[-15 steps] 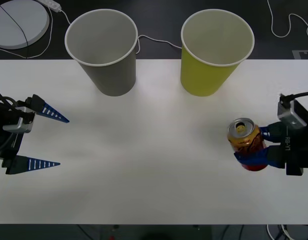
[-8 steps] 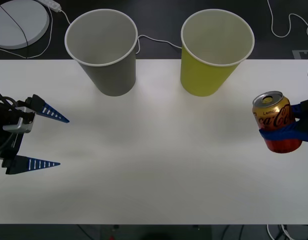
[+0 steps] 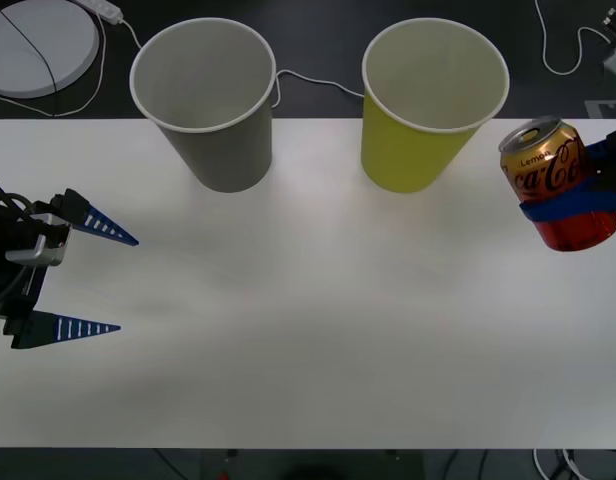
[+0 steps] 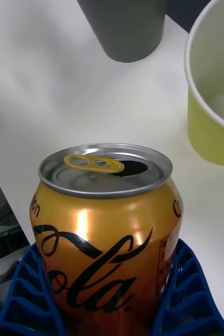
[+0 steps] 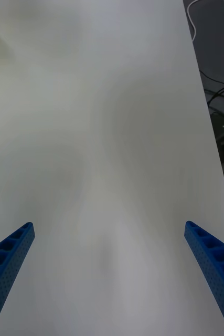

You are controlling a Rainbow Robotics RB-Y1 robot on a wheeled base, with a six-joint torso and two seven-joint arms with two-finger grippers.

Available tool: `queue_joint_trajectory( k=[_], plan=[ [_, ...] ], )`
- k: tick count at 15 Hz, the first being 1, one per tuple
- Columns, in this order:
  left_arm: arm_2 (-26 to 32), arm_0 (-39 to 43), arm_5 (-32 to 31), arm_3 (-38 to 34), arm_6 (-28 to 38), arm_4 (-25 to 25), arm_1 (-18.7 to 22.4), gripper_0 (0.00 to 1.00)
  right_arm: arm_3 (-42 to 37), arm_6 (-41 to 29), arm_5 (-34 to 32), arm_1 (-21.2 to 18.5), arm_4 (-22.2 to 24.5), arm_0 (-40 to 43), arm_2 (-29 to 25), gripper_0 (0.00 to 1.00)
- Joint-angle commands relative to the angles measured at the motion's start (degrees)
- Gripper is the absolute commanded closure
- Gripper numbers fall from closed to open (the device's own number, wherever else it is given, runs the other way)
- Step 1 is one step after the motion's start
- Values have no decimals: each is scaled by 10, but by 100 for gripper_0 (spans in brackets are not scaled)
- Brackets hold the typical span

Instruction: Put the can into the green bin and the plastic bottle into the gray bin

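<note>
My right gripper (image 3: 578, 195) is shut on the can (image 3: 553, 180), a gold-orange drink can with a red lower part, held tilted to the left in the air at the table's right edge. In the right wrist view the can (image 4: 105, 231) sits between the blue ribbed fingers (image 4: 30, 299). The green bin (image 3: 433, 100) stands just left of the can at the table's back. The gray bin (image 3: 206, 100) stands further left. My left gripper (image 3: 93, 278) rests open at the table's left side with nothing between its fingers. The plastic bottle is out of view.
A white round disc (image 3: 38, 45) and white cables (image 3: 318, 82) lie on the dark floor behind the table. The white table (image 3: 308, 330) spreads bare between the two arms and toward its front edge.
The right gripper has carried the can further up and toward the back right, closer to the green bin's height. The left arm has not moved.
</note>
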Motion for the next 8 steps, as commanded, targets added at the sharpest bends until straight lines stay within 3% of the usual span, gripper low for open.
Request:
queue_joint_trajectory(
  k=[1,4,8],
  plan=[
    [0,0,0,0,0,0,0,0,48,1,-26,-3,25,-93,60,100],
    [0,0,0,0,0,0,0,0,104,0,-26,6,72,-198,147,100],
    [0,0,0,0,0,0,0,0,203,4,-26,47,130,-313,241,100]
  ],
)
